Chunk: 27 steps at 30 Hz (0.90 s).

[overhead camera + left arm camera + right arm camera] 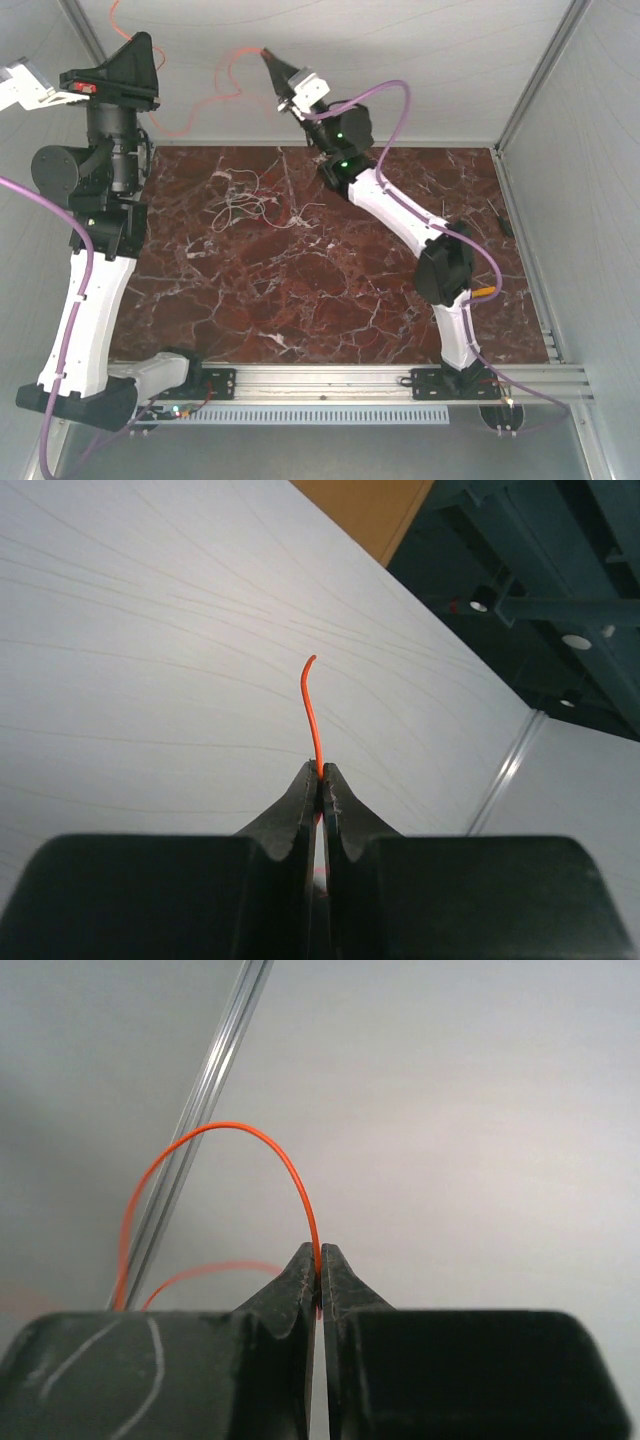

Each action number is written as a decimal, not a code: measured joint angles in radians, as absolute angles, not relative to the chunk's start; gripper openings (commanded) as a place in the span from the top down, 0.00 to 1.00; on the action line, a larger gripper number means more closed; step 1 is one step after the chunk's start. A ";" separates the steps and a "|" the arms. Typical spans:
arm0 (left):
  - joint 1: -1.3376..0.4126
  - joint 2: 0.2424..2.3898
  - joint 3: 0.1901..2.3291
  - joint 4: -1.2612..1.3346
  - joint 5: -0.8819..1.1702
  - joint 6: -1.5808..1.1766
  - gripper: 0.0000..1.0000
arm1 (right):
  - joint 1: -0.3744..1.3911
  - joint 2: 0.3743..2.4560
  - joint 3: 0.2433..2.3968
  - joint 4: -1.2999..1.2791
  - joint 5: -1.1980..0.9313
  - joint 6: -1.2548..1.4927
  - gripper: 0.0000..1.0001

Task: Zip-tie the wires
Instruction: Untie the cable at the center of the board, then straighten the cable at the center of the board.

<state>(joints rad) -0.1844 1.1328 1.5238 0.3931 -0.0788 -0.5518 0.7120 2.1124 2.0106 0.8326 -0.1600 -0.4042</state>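
Viewed from above and from each wrist, moving left to right.

At far left, lifted well above the worktop (330, 290) and close to the white side wall: left hand (320, 770), jaws pressed together and clamped on a thin red wire (309, 708). Beyond the tips, only a short curved end of that strand, pointing up against the pale panel.

From there, a slack red run hanging in the air: dipping toward the worktop's far left corner, then climbing again in front of the back wall (430, 60) toward the second arm.

Lower and left of centre, lying flat on the dark red marble: white wires (250, 205), a loose hair-thin tangle, apart from both arms and touched by neither.

Above and just right of that tangle, held up against the back wall: right hand (320, 1252), jaws likewise closed tight, pinching the same red strand at the very tips. From the pinch, a tall arch of red curving away to the left past a metal frame rail, with a second faint loop lower down.

At the worktop's right edge, a small dark shape (502, 220), too small to identify.
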 measured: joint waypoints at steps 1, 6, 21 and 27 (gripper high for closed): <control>-0.184 1.127 1.512 0.395 -0.087 -0.545 1.00 | 0.712 2.093 2.038 0.824 -0.161 -0.408 1.00; -0.184 1.111 1.476 0.396 -0.119 -0.500 1.00 | 0.713 2.003 2.128 0.786 -0.171 -0.453 1.00; -0.184 0.949 1.272 0.277 -0.201 -0.515 1.00 | 0.720 1.436 1.335 0.417 -0.127 -0.725 1.00; -0.187 0.902 1.119 0.166 -0.100 -0.681 1.00 | 0.734 1.083 1.137 0.169 0.021 -0.718 1.00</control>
